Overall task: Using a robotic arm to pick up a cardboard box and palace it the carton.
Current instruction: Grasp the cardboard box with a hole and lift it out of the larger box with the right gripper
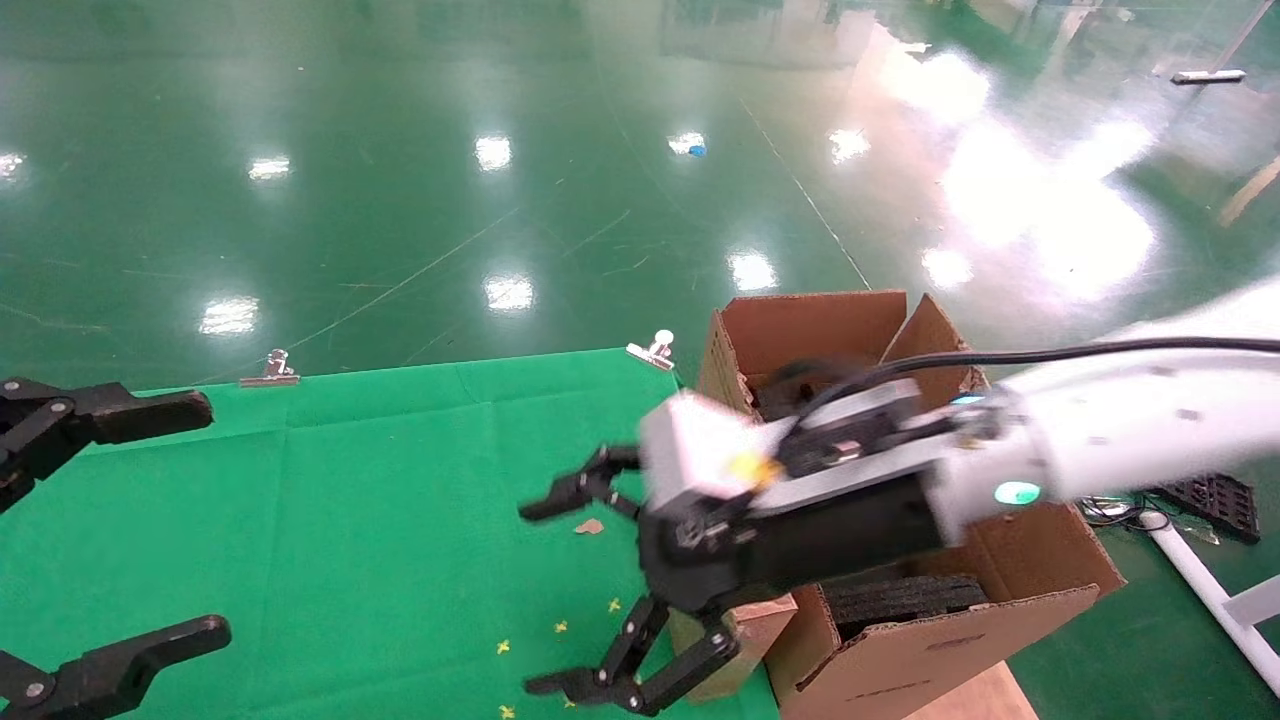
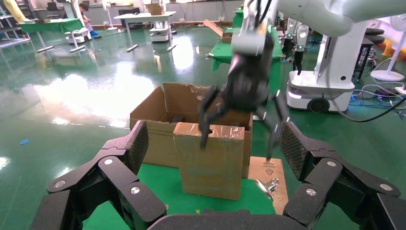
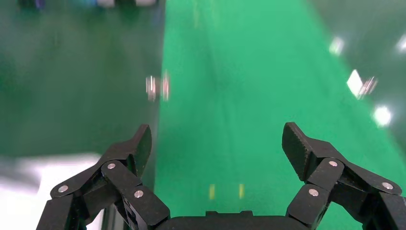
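My right gripper (image 1: 575, 600) hangs over the green cloth (image 1: 330, 500) with its fingers spread wide and nothing between them, reaching in from the carton's side on the white arm (image 1: 1120, 430). The small cardboard box (image 2: 210, 160) stands upright on the cloth, right against the near wall of the big carton (image 1: 960, 640); from my head camera only a corner of it shows below my wrist, while my left wrist camera sees its whole broad front face and my open right fingers just over its top edge. I judge it to be light and probably hollow, with thin, worn walls that would cave under a hard squeeze, and its dry paper skin should give the ribbed finger pads good grip. It is tall and slim, so a nudge near the top could tip it over. I would take hold across the narrow thickness, a little below the top edge, with gentle pressure. My left gripper (image 1: 110, 530) waits open and empty over the far left of the cloth, well apart from the box
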Action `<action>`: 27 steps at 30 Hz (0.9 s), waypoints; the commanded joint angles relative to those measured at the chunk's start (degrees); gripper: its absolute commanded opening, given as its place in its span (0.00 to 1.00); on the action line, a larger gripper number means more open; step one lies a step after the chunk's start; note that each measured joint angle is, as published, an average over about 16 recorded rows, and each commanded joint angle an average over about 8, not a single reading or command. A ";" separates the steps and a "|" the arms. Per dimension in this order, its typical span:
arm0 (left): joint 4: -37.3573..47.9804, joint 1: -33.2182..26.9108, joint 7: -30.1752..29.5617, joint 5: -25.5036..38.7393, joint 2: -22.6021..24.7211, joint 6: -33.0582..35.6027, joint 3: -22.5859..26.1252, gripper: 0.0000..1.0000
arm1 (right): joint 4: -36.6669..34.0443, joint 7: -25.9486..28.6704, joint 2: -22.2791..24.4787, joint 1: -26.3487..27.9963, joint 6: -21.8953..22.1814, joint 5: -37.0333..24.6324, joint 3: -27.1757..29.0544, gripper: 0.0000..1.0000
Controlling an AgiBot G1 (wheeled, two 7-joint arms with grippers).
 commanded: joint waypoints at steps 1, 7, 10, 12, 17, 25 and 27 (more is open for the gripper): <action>0.00 0.00 0.01 -0.01 0.00 0.00 0.01 1.00 | 0.26 2.30 -1.61 3.64 -1.28 -6.01 -3.53 1.00; 0.01 -0.01 0.02 -0.02 -0.01 -0.01 0.04 1.00 | 0.42 5.41 -4.03 13.36 -2.18 -14.42 -14.75 1.00; 0.01 -0.01 0.03 -0.03 -0.02 -0.02 0.05 1.00 | 0.43 6.90 -4.15 18.29 -2.44 -14.84 -19.96 1.00; 0.01 -0.02 0.03 -0.04 -0.02 -0.02 0.06 1.00 | 0.42 7.78 -3.90 21.72 -2.59 -13.89 -23.29 1.00; 0.01 -0.02 0.04 -0.05 -0.03 -0.03 0.08 1.00 | 0.31 8.92 -2.32 30.32 -2.72 -11.15 -31.82 1.00; 0.01 -0.03 0.06 -0.08 -0.05 -0.04 0.11 1.00 | 0.13 10.87 -1.48 41.56 -2.52 -12.59 -45.98 1.00; 0.01 -0.03 0.06 -0.08 -0.05 -0.05 0.12 1.00 | 0.11 11.71 -1.79 43.62 -2.42 -13.15 -49.29 1.00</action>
